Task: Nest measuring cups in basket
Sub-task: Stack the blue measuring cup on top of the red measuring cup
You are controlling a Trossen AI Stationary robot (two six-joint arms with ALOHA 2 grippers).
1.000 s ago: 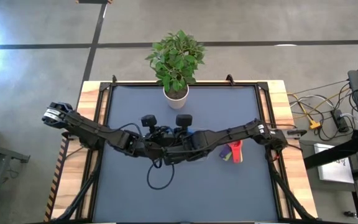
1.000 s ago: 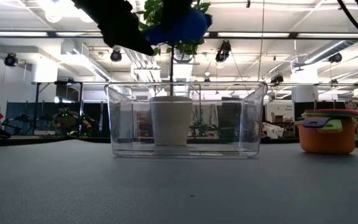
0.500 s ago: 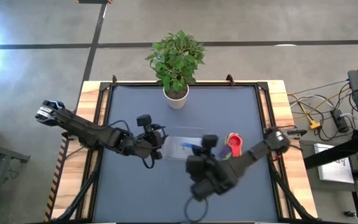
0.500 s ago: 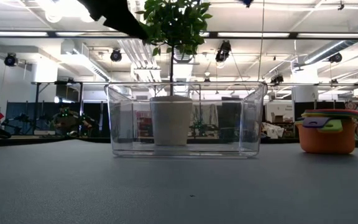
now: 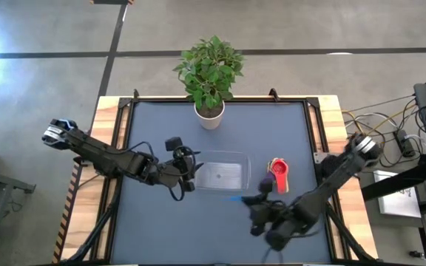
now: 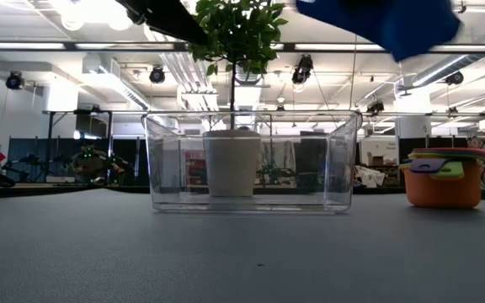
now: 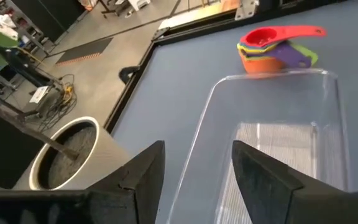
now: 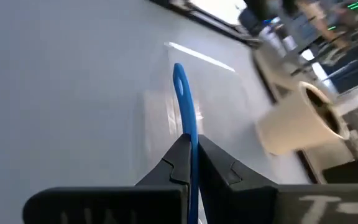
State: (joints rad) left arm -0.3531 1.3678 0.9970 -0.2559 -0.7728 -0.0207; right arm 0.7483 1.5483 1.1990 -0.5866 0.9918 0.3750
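Right wrist view shows the right gripper (image 8: pixel 190 149) clenched on the flat handle of a blue measuring cup (image 8: pixel 183 99). From above, that gripper sits near the table's (image 5: pixel 161 236) front edge, right of centre, apart from the basket (image 5: pixel 222 174). The basket lies at mid-table and holds no cup. The left gripper (image 5: pixel 187 171) is just beside the basket's left end, its fingers (image 7: pixel 143 175) parted and holding nothing. To the basket's right stands a nested stack of measuring cups (image 5: pixel 278 175), red on top. At the far edge stands a white plant pot (image 5: pixel 209 117).
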